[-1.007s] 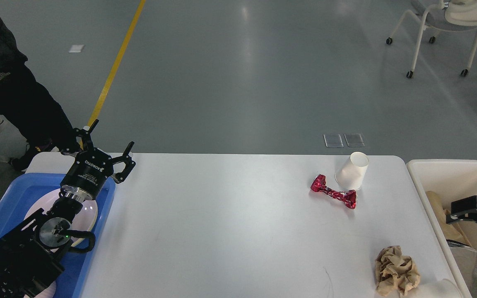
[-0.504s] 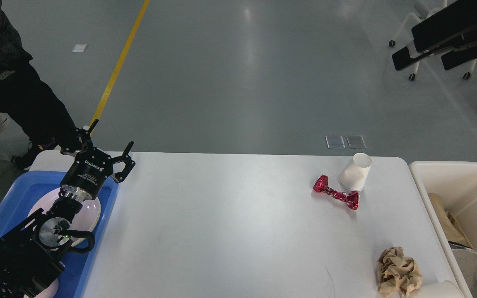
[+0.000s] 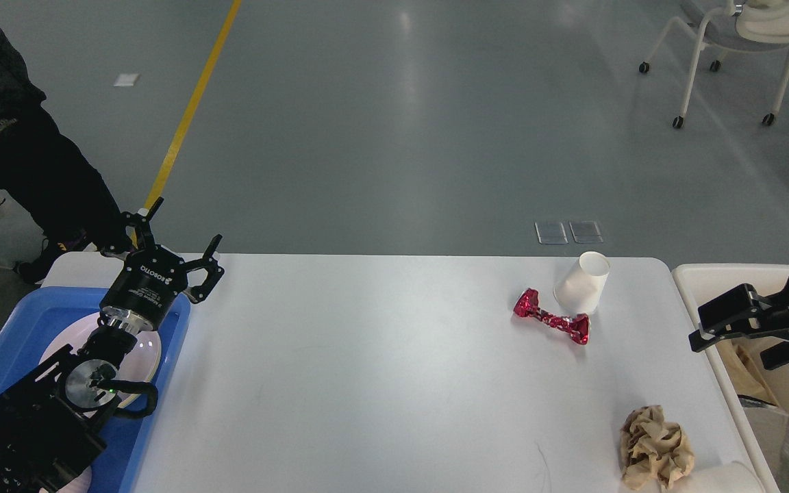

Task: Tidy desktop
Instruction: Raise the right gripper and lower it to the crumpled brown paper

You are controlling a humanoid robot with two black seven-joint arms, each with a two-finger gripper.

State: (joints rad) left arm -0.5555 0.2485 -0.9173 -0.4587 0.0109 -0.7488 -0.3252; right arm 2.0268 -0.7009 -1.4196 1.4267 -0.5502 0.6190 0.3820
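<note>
The left tool (image 3: 182, 246) stood with its two black fingers spread wide and nothing between them, held above the far-left corner region of the large white rectangular bench (image 3: 381, 370) with rounded corners, at the far end of the blue plastic tray (image 3: 11, 335). The right tool (image 3: 737, 329) came in from the right edge over the cream plastic bin (image 3: 709, 274); its fingers were parted and held nothing.

The bench filled the lower middle of the head view, between the tray on its left and the bin on its right. On its far right part a white paper cup (image 3: 583, 282) lay tilted, and a crumpled red foil wrapper (image 3: 552, 320) lay just beside it, touching or nearly touching the cup's lower edge. Near the front right corner sat a crumpled ball of brown paper (image 3: 656, 446), well apart from the cup and wrapper.

A white round plate (image 3: 144, 349) lay in the tray, partly hidden by the left arm. Brown paper (image 3: 744, 370) showed inside the bin. Beyond the bench stretched a grey floor with a yellow line (image 3: 192, 103), and a white wheeled chair (image 3: 730, 48) stood at the far right.
</note>
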